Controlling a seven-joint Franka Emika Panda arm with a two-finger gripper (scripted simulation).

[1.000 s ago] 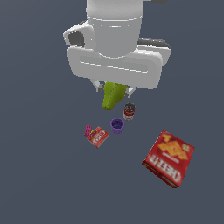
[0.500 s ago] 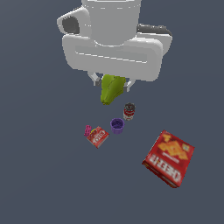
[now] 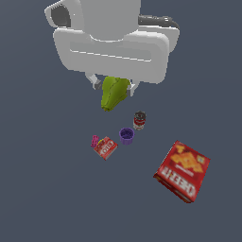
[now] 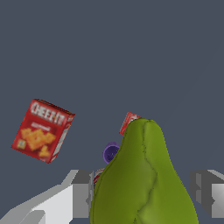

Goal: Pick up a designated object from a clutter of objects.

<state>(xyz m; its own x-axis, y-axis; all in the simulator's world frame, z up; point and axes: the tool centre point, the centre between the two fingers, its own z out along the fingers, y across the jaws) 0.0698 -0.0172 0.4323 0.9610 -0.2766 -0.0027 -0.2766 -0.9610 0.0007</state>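
The pear [image 3: 114, 93] hangs in the claw [image 3: 115, 87], up above the other things. Below it on the surface [image 3: 42, 189], the can [image 3: 139, 120] stands just behind the cup [image 3: 126, 135]. The packet [image 3: 106, 147] lies to the exterior view's left of the cup, touching the tiny item [image 3: 95, 141]. The cracker box [image 3: 183, 170] lies apart, to the exterior view's right.

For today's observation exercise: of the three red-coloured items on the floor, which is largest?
The red cracker box, at the exterior view's right; it dwarfs the small red packet and red-labelled can.
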